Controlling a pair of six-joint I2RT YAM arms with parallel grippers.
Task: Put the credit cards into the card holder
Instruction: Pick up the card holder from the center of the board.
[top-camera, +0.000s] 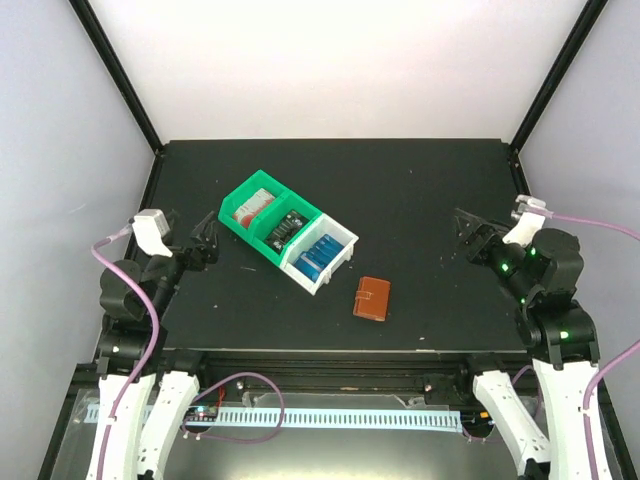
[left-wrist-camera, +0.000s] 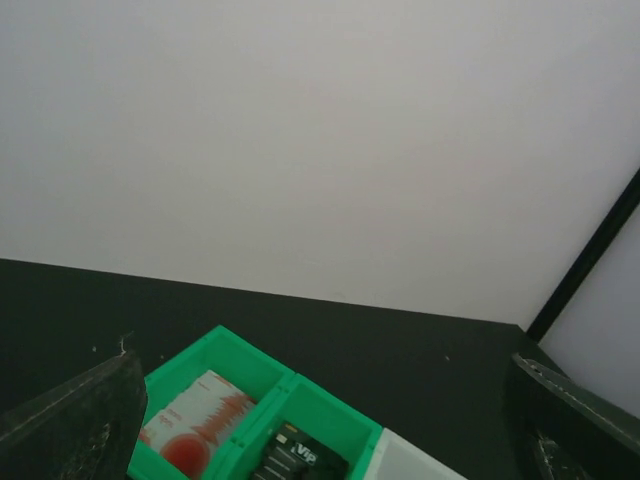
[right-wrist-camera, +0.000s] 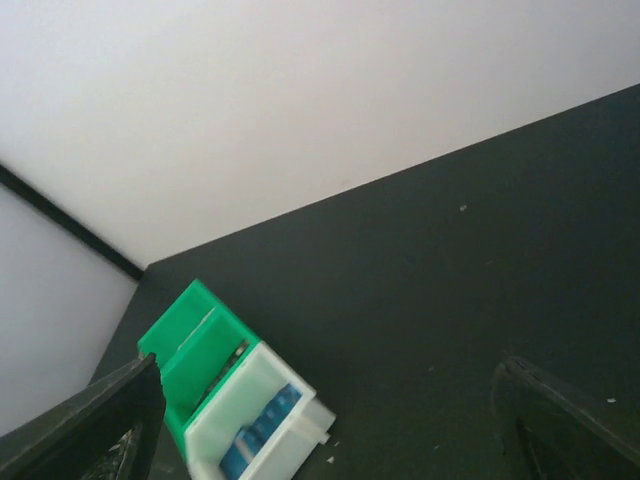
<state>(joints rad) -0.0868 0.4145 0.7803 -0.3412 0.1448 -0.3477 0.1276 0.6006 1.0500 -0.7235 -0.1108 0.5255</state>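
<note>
- Card holder (top-camera: 372, 298), brown, leather-look and rectangular, lies flat on the black table top (top-camera: 420, 180) near its front edge, at about 5 o'clock from the table's middle. It looks folded shut, and nothing touches it.
- Left gripper (top-camera: 210, 238) hangs over the table's 9 o'clock side, just beside the green plastic bin (top-camera: 240, 192) but apart from it. Its 2 dark fingers (left-wrist-camera: 80, 425) are spread wide with nothing between them.
- Right gripper (top-camera: 462, 235) hangs over the 3 o'clock side, well apart from the holder and at its 2 o'clock. It is likewise released and empty.
- White plastic bin (top-camera: 342, 228) stands near the holder at its 10 o'clock and holds the blue credit cards (top-camera: 318, 255), standing on edge.
- The green bin joins the white one on its 10 o'clock side, so the 3 compartments form 1 slanted row.
- Its nearer compartment holds the black credit cards (top-camera: 285, 228).
- Its farther compartment holds a red-and-white credit card (top-camera: 250, 208), lying tilted.
</note>
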